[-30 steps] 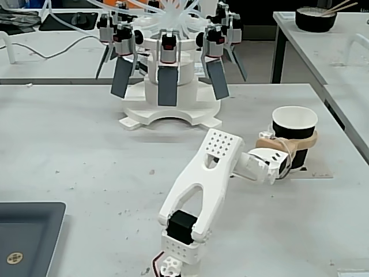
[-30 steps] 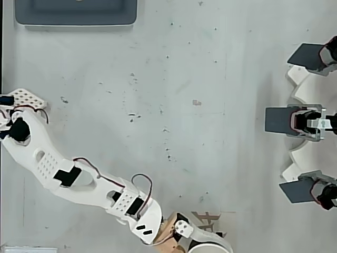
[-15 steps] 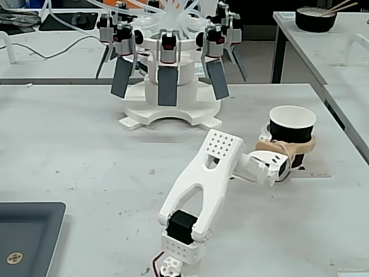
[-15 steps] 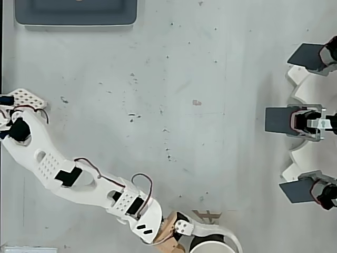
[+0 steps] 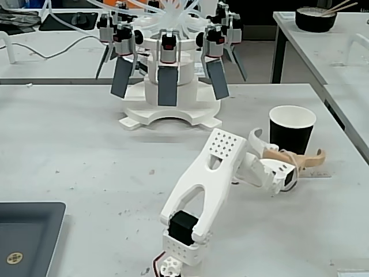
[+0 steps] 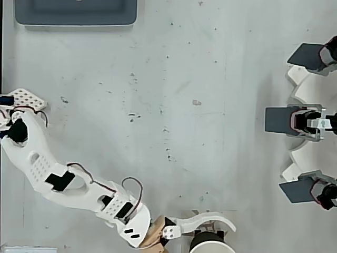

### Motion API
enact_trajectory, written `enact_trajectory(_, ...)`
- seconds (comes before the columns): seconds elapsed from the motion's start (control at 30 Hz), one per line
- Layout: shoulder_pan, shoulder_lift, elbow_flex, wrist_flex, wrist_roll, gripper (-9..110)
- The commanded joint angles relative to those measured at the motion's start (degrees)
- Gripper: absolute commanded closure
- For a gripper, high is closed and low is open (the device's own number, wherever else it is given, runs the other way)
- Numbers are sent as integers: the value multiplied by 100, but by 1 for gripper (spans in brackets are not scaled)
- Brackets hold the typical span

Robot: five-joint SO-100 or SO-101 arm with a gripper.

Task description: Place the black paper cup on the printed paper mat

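Black paper cup (image 5: 292, 128) upright on the printed paper mat (image 5: 316, 173) — end effector (image 5: 288, 149) spread wide, fingers clear of it.

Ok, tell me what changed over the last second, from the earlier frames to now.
The gripper let go of the black paper cup: its jaws, clamped round the cup a second ago, now stand open, and the arm has barely moved. The cup stands upright on the printed paper mat as before. The dark grey tray and white carousel are unchanged.
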State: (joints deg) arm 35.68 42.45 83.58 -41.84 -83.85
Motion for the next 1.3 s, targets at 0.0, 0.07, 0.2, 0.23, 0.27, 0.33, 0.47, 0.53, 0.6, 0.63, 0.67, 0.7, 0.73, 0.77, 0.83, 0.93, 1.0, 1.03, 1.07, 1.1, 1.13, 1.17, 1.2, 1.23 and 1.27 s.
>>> enact_trajectory(0.0,141,773,185,-105,-26,50)
enact_trajectory(0.07,167,993,404,-132,-26,49)
enact_trajectory(0.2,167,1503,958,-211,-9,48)
enact_trajectory(0.23,158,1617,1099,-237,-9,48)
enact_trajectory(0.27,158,1714,1230,-264,-18,48)
enact_trajectory(0.33,149,1942,1485,-281,-26,48)
enact_trajectory(0.47,141,2505,2127,-334,-35,47)
enact_trajectory(0.53,132,2821,2496,-387,-44,46)
enact_trajectory(0.6,97,3164,2856,-431,-44,46)
enact_trajectory(0.63,70,3357,3050,-448,-44,46)
enact_trajectory(0.67,44,3560,3243,-457,-44,46)
enact_trajectory(0.7,0,3762,3445,-475,-44,47)
enact_trajectory(0.73,-35,3946,3639,-501,-44,47)
enact_trajectory(0.77,-79,4140,3823,-510,-44,47)
enact_trajectory(0.83,-167,4526,4175,-536,-44,47)
enact_trajectory(0.93,-308,5098,4676,-536,-44,47)
enact_trajectory(1.0,-387,5476,4992,-536,-44,47)
enact_trajectory(1.03,-422,5660,5150,-536,-44,47)
enact_trajectory(1.07,-466,5827,5291,-536,-44,48)
enact_trajectory(1.1,-501,5994,5432,-536,-35,48)
enact_trajectory(1.13,-545,6161,5563,-536,-35,48)
enact_trajectory(1.17,-589,6328,5704,-536,-35,49)
enact_trajectory(1.2,-659,6486,5854,-554,-35,49)
enact_trajectory(1.23,-721,6618,5994,-589,-26,50)
enact_trajectory(1.27,-800,6741,6117,-624,-9,51)
